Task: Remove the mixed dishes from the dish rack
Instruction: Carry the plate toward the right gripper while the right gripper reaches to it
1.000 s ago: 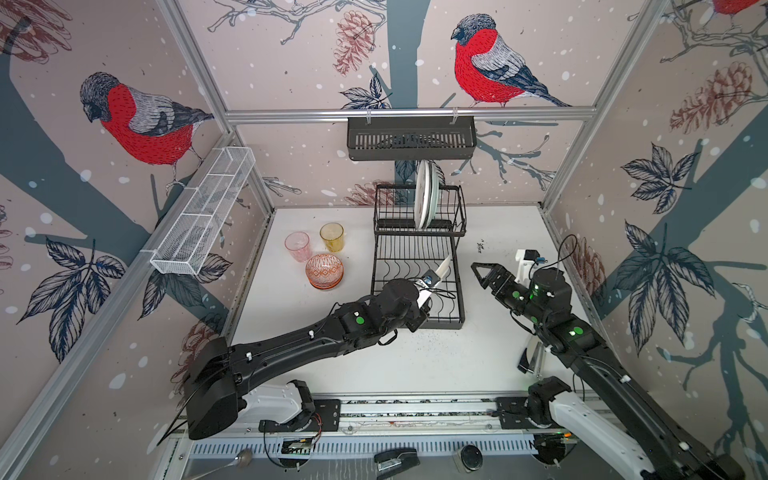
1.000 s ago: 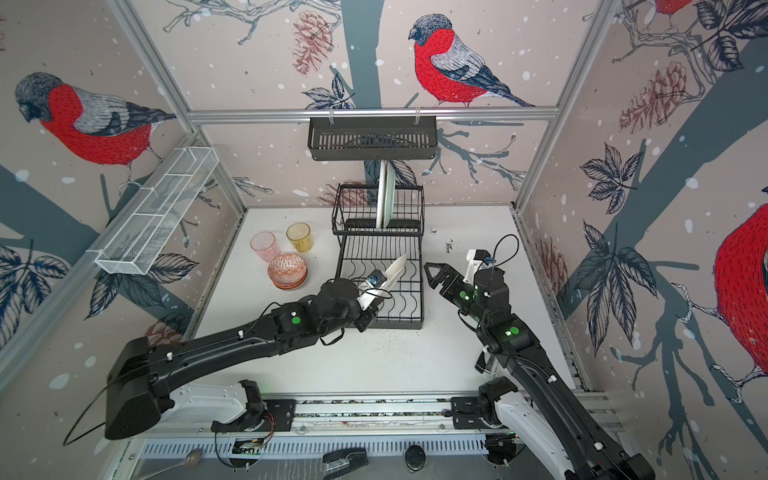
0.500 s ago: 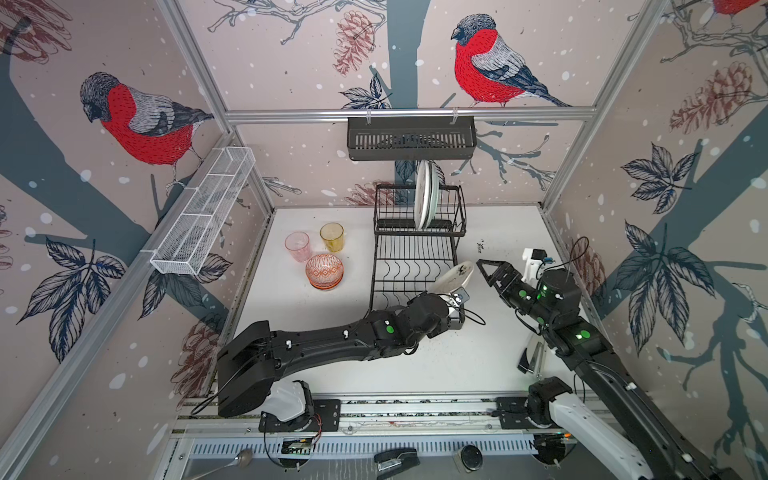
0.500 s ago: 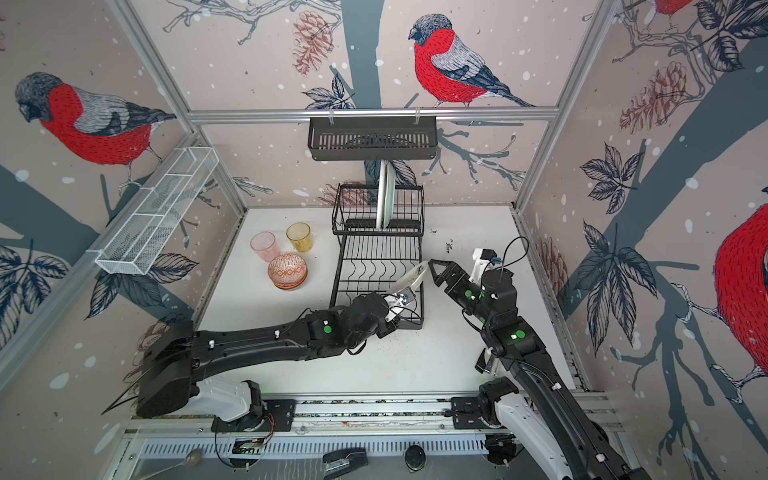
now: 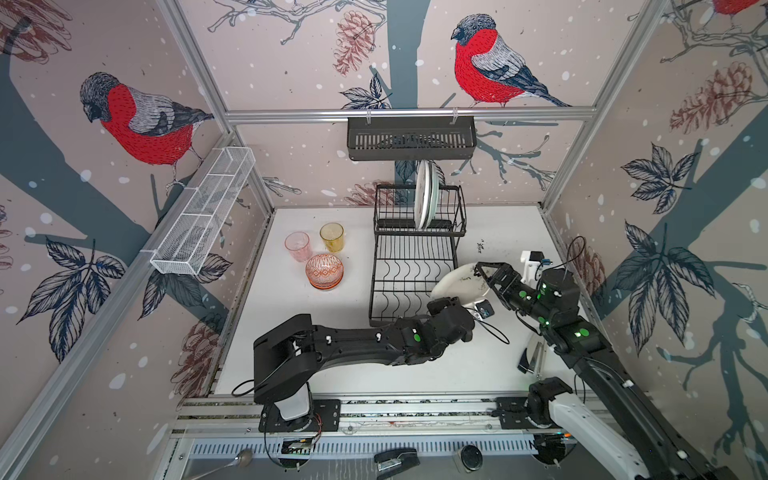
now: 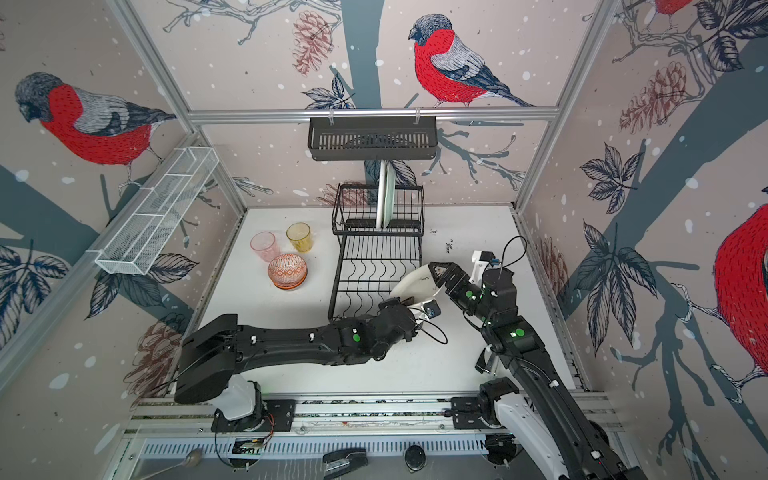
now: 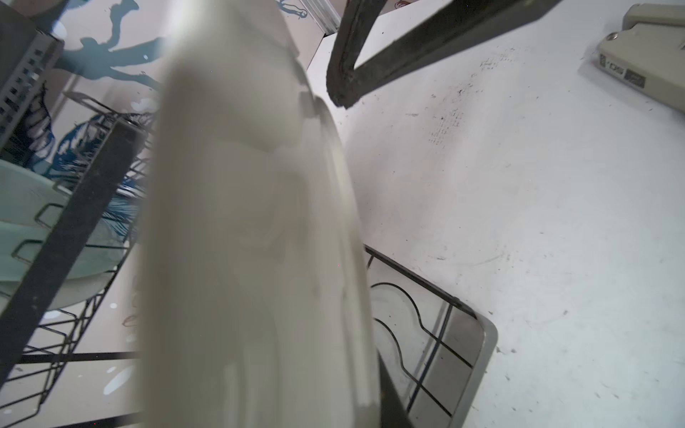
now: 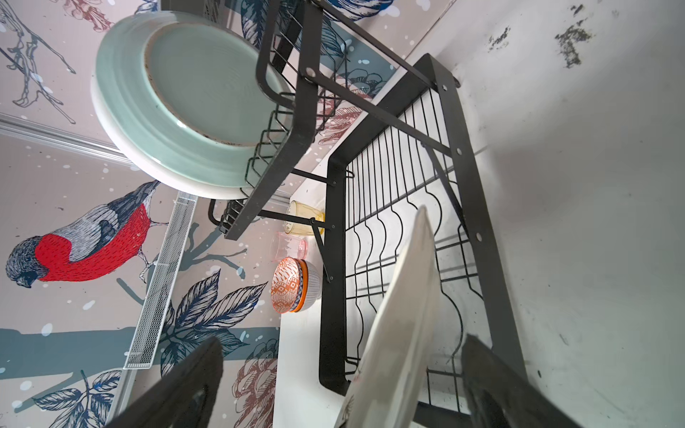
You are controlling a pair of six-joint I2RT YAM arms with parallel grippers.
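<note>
I count three plates: a cream plate and a mint plate standing in the rack's upper basket, and a third plate out of it. There are two tumblers, a pink tumbler and an amber tumbler. One stack of bowls seems to hold three, though only rims show below the top one. There is one dish rack, one black shelf basket and one white mesh tray. My claws number two: left gripper, right gripper.
</note>
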